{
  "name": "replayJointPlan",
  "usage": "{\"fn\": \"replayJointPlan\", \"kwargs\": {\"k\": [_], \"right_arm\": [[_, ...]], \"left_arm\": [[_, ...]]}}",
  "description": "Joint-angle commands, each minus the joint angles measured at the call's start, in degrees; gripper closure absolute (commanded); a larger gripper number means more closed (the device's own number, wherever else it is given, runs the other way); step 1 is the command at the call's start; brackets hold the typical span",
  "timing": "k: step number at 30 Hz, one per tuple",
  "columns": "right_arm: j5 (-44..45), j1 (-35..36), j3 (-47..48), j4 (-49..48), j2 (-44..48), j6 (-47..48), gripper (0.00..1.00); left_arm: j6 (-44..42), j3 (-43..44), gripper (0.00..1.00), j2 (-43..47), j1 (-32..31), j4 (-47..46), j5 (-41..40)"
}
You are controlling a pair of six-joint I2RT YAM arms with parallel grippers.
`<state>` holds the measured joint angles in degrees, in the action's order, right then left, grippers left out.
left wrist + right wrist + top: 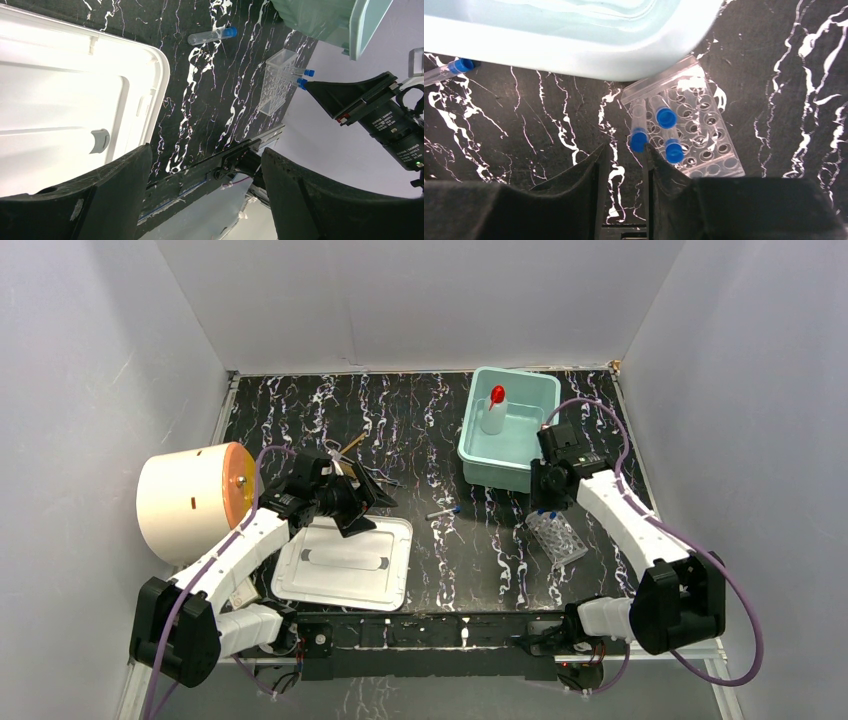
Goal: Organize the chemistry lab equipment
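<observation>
A clear tube rack (556, 537) lies at the right front of the table and holds three blue-capped tubes (666, 118). My right gripper (625, 150) hovers just over the rack's (704, 135) left edge, jaws slightly apart and empty, with one tube's cap (639, 140) at its fingertips. In the top view it (541, 502) is beside the teal bin. A loose blue-capped tube (442, 511) lies mid-table and shows in the left wrist view (212, 36). The white bottle with the red cap (494, 408) stands in the bin. My left gripper (362, 503) is wide open and empty (206, 150). A piece of amber tubing (352, 444) lies beyond it.
The teal bin (478, 452) sits at the back right. A white tray lid (345, 570) lies under my left gripper at the front. A large cream cylinder with an orange face (190, 502) lies at the left. Grey walls enclose the table.
</observation>
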<state>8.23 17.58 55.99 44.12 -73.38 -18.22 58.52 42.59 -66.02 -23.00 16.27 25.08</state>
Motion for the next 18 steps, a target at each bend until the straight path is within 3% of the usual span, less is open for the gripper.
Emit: {"fn": "replayJointPlan", "kwargs": {"k": [1, 9, 18], "right_arm": [[2.8, -0.4, 5.7, 2.2, 1.1, -0.6, 0.59], [-3.8, 1.6, 11.4, 0.1, 4.2, -1.6, 0.54], [4.3, 20.0, 10.1, -4.8, 0.9, -11.2, 0.5]], "left_arm": [[-0.6, 0.0, 0.21, 0.7, 0.3, 0.0, 1.1], [-3.1, 2.1, 0.21, 2.3, 0.3, 2.4, -2.3], [-4.4, 3.9, 0.21, 6.4, 0.3, 7.5, -11.3]]}}
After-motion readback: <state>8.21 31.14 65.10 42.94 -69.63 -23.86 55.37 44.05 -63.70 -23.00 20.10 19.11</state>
